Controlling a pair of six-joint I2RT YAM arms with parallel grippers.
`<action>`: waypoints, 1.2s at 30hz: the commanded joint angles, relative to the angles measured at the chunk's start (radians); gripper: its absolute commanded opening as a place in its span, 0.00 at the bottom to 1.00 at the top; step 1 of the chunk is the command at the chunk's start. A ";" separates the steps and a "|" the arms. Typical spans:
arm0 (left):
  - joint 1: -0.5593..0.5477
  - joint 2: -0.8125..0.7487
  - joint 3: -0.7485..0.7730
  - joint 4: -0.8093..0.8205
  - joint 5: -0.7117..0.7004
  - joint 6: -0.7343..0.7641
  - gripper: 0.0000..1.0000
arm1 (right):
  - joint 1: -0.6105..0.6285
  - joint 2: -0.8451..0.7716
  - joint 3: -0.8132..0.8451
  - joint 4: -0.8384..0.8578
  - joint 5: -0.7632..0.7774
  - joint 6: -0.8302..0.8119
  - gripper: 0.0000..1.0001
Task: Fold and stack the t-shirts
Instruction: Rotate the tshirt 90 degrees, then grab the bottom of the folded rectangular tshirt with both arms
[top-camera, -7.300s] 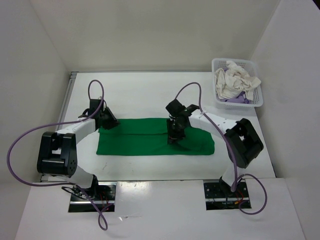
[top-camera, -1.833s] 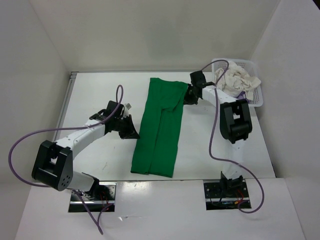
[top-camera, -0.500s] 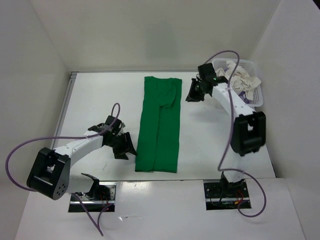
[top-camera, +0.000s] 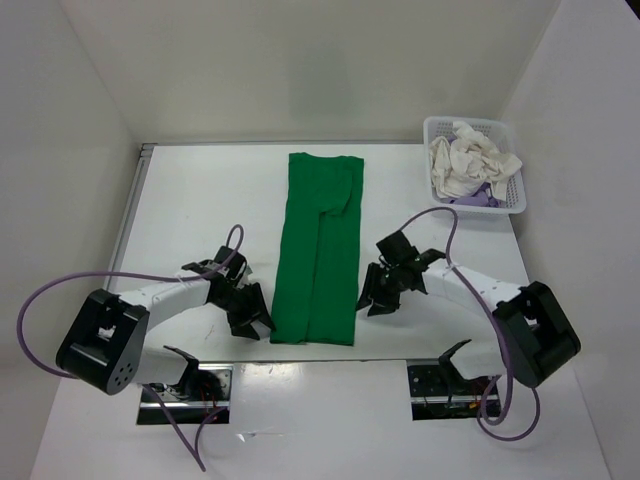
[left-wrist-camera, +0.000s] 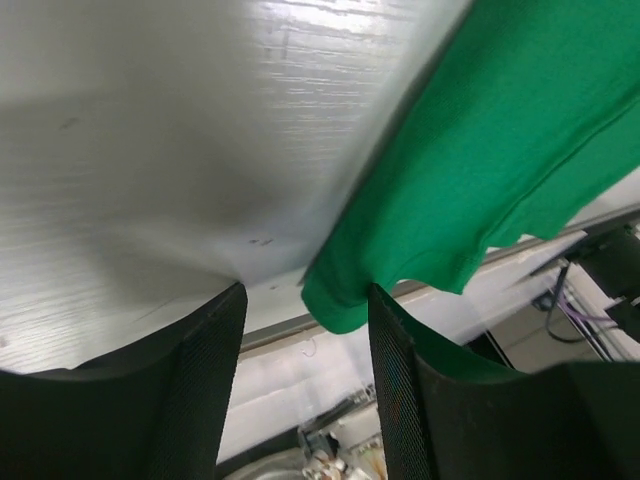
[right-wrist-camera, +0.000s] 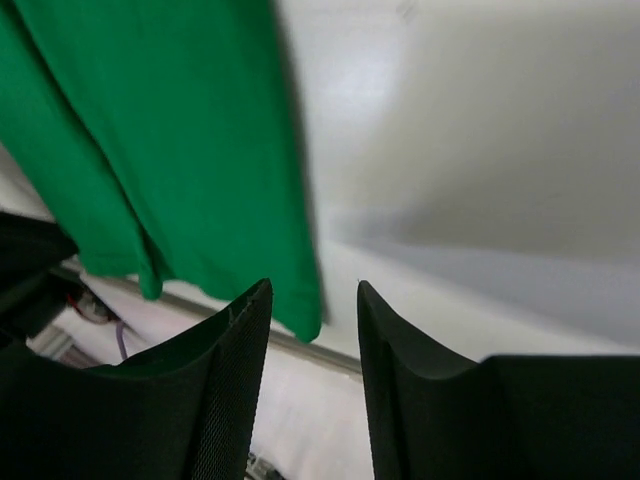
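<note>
- Purple t-shirt (top-camera: 472, 199): mostly hidden under the crumpled white-cream t-shirt (top-camera: 462, 160). Both sit in the basket (top-camera: 436, 122), to the far right of the green t-shirt (top-camera: 318, 250). Only a sliver of purple shows.
- Wrist views: each cuts the green t-shirt off and shows both near corners.
- Left gripper (top-camera: 252, 318): just left of the green t-shirt's near-left corner. Jaws stand apart and hold nothing. The corner lies in the gap; contact with a finger (left-wrist-camera: 400, 390) cannot be told.
- Right gripper (top-camera: 376, 298): just right of the near-right corner. Jaws stand apart and hold nothing. The corner tip lies in line with the gap.
- Green t-shirt: folded into a long narrow strip, flat on the bench (top-camera: 200, 200). Its near hem lies close to the bench's near edge.
- Open bench extends left and right of the green t-shirt.
- Bench surface: white, slightly glossy. White walls enclose it beyond the green t-shirt and on both sides.
</note>
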 joint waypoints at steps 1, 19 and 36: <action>-0.003 0.031 -0.003 0.034 0.032 0.004 0.59 | 0.090 -0.063 -0.041 0.124 -0.038 0.138 0.46; -0.014 0.090 -0.014 0.080 0.075 0.022 0.38 | 0.198 -0.012 -0.182 0.248 -0.107 0.255 0.40; -0.067 0.071 -0.014 0.053 0.112 0.022 0.08 | 0.293 0.043 -0.142 0.202 -0.084 0.255 0.05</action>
